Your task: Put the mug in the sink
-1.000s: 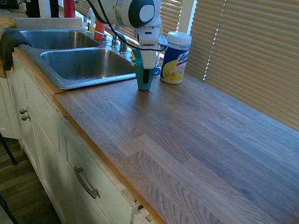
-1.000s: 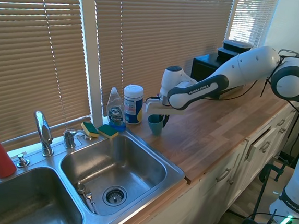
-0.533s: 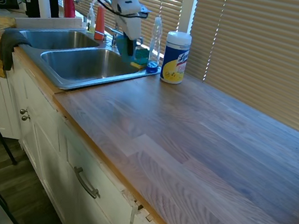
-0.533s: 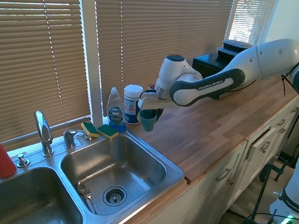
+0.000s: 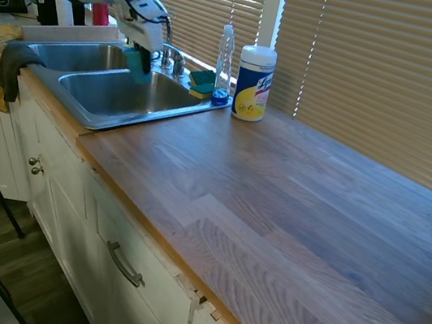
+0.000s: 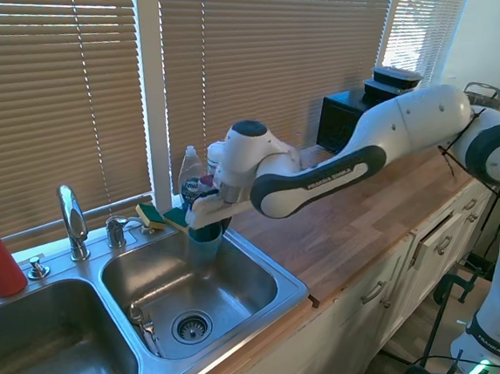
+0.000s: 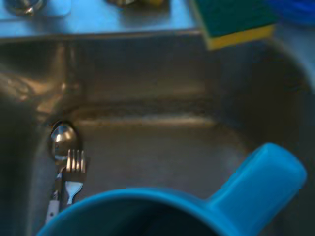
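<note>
My gripper (image 6: 204,227) is shut on the teal-blue mug (image 6: 203,241), holding it upright by its rim above the right basin of the stainless steel sink (image 6: 261,306). From the other side the mug (image 5: 140,64) hangs over the nearer basin of the sink (image 5: 108,116), under the gripper (image 5: 140,53). The mug's rim and handle (image 7: 256,189) fill the lower part of the wrist view, with the basin floor (image 7: 162,147) below. The mug does not touch the basin floor.
A fork and spoon (image 6: 144,325) lie by the drain (image 6: 191,326). Green-and-yellow sponges (image 6: 168,217), a soap bottle (image 5: 225,63) and the white wipes canister (image 5: 253,83) stand along the sink's back edge. The chrome faucet (image 6: 71,220) rises between the basins.
The arm has carried the mug from the countertop beside the canister, up and across the sink's edge, and now higher over the basin.
</note>
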`<state>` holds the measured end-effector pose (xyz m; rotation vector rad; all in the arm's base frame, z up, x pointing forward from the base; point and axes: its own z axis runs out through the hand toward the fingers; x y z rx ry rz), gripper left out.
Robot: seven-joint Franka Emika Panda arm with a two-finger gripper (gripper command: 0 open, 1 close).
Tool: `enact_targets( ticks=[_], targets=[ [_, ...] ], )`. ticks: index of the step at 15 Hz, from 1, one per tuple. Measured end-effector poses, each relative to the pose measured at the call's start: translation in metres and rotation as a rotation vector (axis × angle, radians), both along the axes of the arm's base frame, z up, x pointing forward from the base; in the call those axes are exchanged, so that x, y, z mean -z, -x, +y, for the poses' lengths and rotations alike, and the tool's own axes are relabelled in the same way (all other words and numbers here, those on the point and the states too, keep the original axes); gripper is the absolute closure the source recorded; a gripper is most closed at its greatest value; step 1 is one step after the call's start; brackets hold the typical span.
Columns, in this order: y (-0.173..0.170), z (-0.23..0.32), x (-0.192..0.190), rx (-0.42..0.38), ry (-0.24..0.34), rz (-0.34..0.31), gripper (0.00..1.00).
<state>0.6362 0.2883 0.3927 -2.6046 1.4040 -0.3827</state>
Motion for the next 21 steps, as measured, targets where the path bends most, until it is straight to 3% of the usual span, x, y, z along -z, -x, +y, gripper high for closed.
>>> enact_targets(
  ticks=[4,11,18,19,21],
  targets=[
    [-0.020,0.033,0.056,-0.059,0.024,0.035,1.00],
    [-0.058,0.040,0.161,-0.048,0.079,0.108,1.00],
    [-0.070,0.039,0.203,-0.021,0.059,0.147,1.00],
    [-0.070,0.037,0.204,-0.017,0.058,0.148,0.00],
    [-0.071,0.035,0.205,-0.015,0.055,0.153,0.00]
  ],
)
